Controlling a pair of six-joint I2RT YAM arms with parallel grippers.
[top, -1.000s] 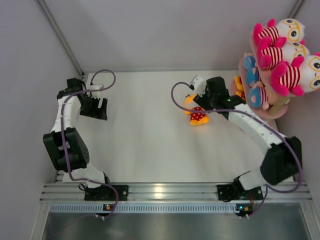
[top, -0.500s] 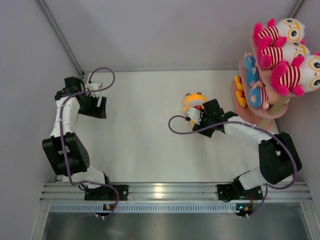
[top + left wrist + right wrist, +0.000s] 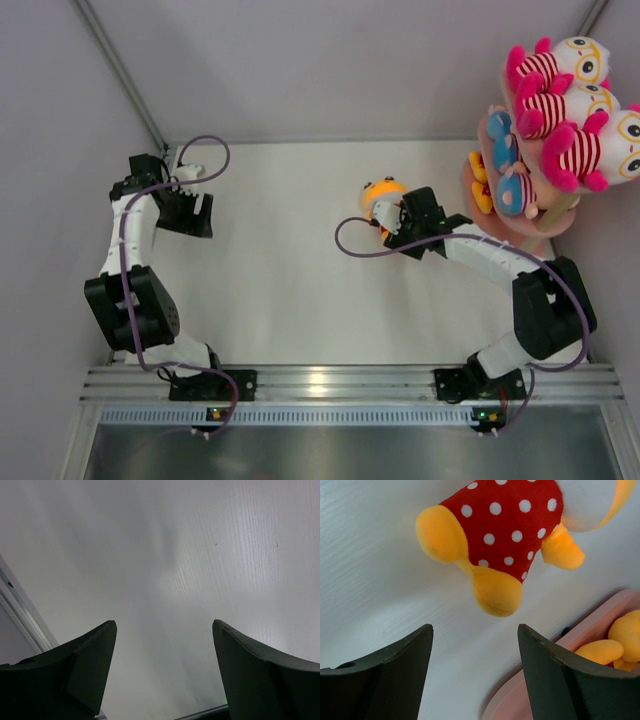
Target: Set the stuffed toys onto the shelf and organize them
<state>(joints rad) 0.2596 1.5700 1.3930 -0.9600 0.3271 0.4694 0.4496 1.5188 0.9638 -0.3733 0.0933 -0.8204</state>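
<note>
Now we find our right hand (image 3: 474, 636) pulled back to the near side of the polka-dot toy (image 3: 506, 515), fingers (image 3: 380, 680) spread wider and holding nothing, so the toy lies loose on the tabletop (image 3: 290, 250) near the shelf (image 3: 605, 611), awaiting a grasp.

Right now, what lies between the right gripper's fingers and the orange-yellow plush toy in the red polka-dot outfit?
Only bare white table separates the open right gripper from the orange-yellow polka-dot plush toy, as the right wrist view shows.
</note>
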